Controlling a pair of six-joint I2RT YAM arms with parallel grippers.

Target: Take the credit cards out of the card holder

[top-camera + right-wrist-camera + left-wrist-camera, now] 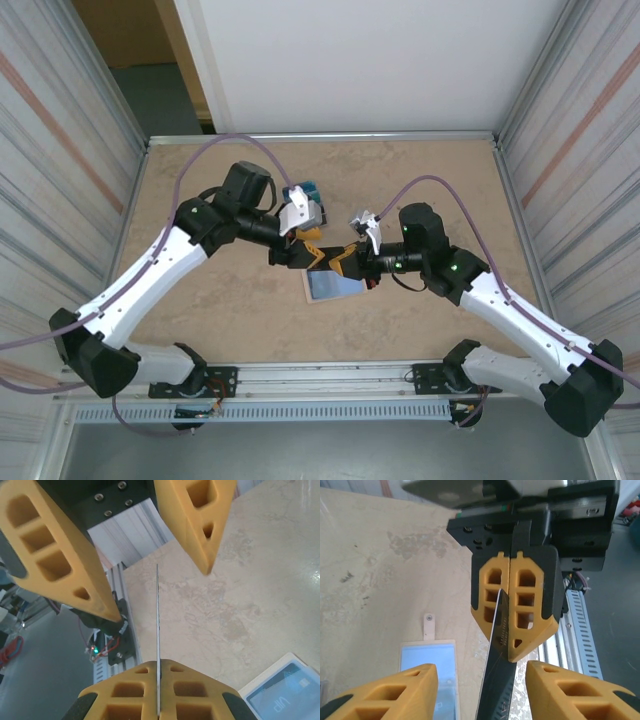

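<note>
The card holder (330,286) lies open on the table, pale-blue lining up, with its tan tab (428,625) pointing away from the wallet. My right gripper (158,662) is shut on a dark credit card (500,685), which it holds on edge above the table beside the wallet. My left gripper (481,667) faces it, open. Its two fingers (55,545) stand on either side of the card's free end with a gap on each side. In the top view, both grippers meet over the holder. Small blue and teal pieces (305,191), possibly cards, lie behind the left wrist.
The aluminium rail (575,630) runs along the table's near edge, well away from the grippers. Ribbed walls (60,130) enclose the beige table (200,300) on both sides. Purple cables (240,140) arch over each arm.
</note>
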